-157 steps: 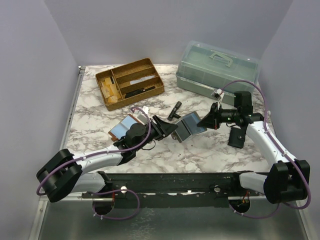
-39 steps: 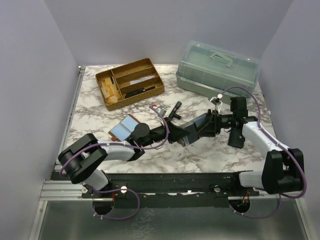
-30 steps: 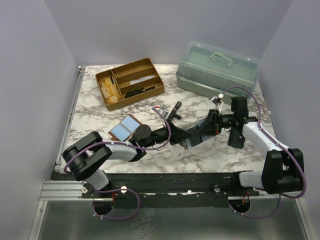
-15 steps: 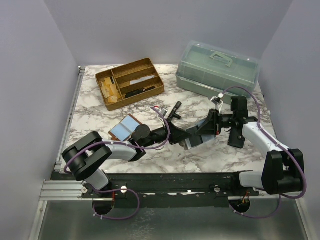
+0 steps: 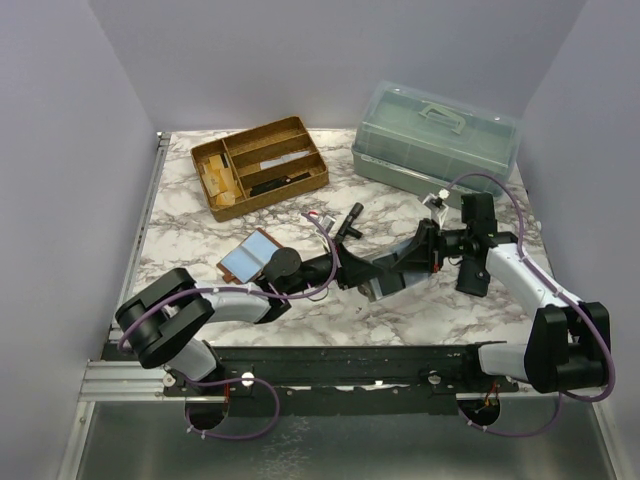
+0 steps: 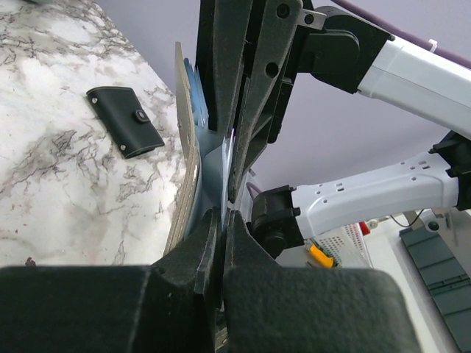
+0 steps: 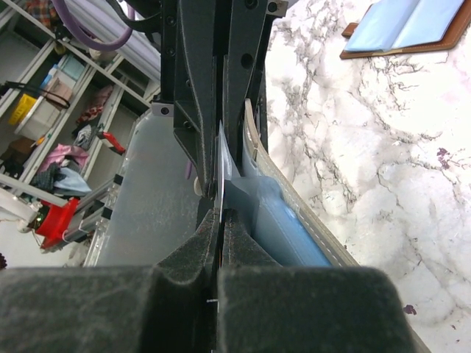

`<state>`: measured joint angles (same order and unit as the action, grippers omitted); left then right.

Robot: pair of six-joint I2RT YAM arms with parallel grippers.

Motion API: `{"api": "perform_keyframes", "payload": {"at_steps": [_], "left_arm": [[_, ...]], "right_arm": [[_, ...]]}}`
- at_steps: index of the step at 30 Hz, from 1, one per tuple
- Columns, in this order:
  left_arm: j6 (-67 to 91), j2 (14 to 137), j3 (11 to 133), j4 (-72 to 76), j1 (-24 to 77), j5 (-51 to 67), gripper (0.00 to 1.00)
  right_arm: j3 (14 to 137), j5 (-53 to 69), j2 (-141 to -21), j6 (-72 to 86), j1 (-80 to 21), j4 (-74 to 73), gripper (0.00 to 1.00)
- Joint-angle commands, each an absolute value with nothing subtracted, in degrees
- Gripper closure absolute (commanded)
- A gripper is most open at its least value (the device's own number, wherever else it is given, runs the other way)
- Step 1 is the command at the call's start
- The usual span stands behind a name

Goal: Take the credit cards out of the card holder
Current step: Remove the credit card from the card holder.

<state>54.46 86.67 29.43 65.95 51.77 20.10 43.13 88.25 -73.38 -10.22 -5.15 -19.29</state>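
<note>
A tan card holder (image 5: 385, 275) with a blue lining is held on edge above the table's middle, between both grippers. My left gripper (image 5: 358, 268) is shut on its near leaf; in the left wrist view (image 6: 222, 220) the jaws pinch a thin edge below the tan cover (image 6: 184, 165). My right gripper (image 5: 408, 258) faces it from the right. In the right wrist view (image 7: 221, 220) it is shut on a thin pale credit card (image 7: 221, 176) that stands out of the blue pocket (image 7: 287, 232). Most of the card is hidden.
A second open holder (image 5: 250, 257) with light-blue cards lies left of centre; it also shows in the right wrist view (image 7: 405, 26). A wooden tray (image 5: 260, 165) stands back left and a green lidded box (image 5: 435, 135) back right. A black case (image 5: 472, 275) and a black tube (image 5: 350, 218) lie nearby.
Over the last five seconds my left gripper came in from the left and closed at the holder. In the last second almost nothing has moved.
</note>
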Motion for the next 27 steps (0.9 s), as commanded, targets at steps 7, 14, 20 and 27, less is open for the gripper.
{"api": "perform_keyframes", "payload": {"at_steps": [7, 14, 20, 27], "left_arm": [[56.4, 79.6, 27.5, 62.4, 51.4, 15.3, 1.00], [55.3, 78.7, 27.0, 61.7, 51.4, 15.0, 1.00], [54.7, 77.7, 26.3, 61.5, 51.3, 15.3, 1.00], [53.9, 76.3, 24.6, 61.4, 51.4, 15.6, 1.00]], "right_arm": [[45.8, 89.3, -72.7, -16.7, -5.0, -25.3, 1.00], [46.4, 89.0, -73.7, -17.1, -5.0, -26.0, 1.00], [46.3, 89.0, -73.5, -16.4, -4.8, -25.6, 1.00], [46.4, 89.2, -73.7, -16.0, -4.2, -25.4, 1.00]]}}
